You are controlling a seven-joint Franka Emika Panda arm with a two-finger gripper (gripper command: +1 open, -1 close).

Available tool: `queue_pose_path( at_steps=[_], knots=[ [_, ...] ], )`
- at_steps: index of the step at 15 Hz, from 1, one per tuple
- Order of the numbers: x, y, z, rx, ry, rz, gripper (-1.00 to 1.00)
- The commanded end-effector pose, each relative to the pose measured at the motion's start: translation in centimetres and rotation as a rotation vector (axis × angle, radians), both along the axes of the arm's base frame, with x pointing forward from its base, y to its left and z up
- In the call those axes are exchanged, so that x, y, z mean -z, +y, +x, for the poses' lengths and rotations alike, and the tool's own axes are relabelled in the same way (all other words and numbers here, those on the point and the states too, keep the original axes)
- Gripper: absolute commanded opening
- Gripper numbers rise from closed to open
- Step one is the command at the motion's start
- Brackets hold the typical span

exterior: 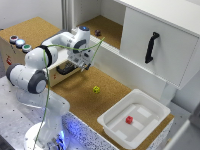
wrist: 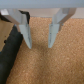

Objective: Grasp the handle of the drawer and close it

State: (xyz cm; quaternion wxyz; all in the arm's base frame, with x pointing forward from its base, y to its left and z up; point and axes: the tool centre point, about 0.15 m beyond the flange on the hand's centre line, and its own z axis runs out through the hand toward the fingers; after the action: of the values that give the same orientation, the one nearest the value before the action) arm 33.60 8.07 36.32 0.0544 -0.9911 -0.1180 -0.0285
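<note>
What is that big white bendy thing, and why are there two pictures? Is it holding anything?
The white bendy thing is a robot arm with a claw at its end. The big picture comes from a camera looking at the whole room. The small one comes from a camera on the arm's wrist, looking down past the claw at the brown cork floor. The claw's two fingers are apart and hold nothing. It hangs beside a wooden box with coloured buttons, whose little drawer is pulled open. On the cork lies a yellow cube. A white tub has a red cube inside. Behind is a white cupboard door with a black handle.
</note>
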Motion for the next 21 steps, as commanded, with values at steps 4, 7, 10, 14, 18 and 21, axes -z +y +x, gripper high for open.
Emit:
queue_pose_path(
  at_steps=[4,7,10,14,18,21],
  knots=[
    [3.6,2.1,0.2,0.041,-0.028,0.021,-1.00],
    [3.5,3.3,0.5,0.099,-0.018,-0.046,-1.00],
    [3.9,5.1,0.6,0.177,-0.005,-0.043,-1.00],
    [4.3,8.5,0.9,0.183,0.011,-0.045,-1.00],
    [4.2,11.7,0.7,0.169,0.010,-0.052,-1.00],
    [4.5,13.6,0.0,0.169,0.021,-0.054,-1.00]
  ],
)
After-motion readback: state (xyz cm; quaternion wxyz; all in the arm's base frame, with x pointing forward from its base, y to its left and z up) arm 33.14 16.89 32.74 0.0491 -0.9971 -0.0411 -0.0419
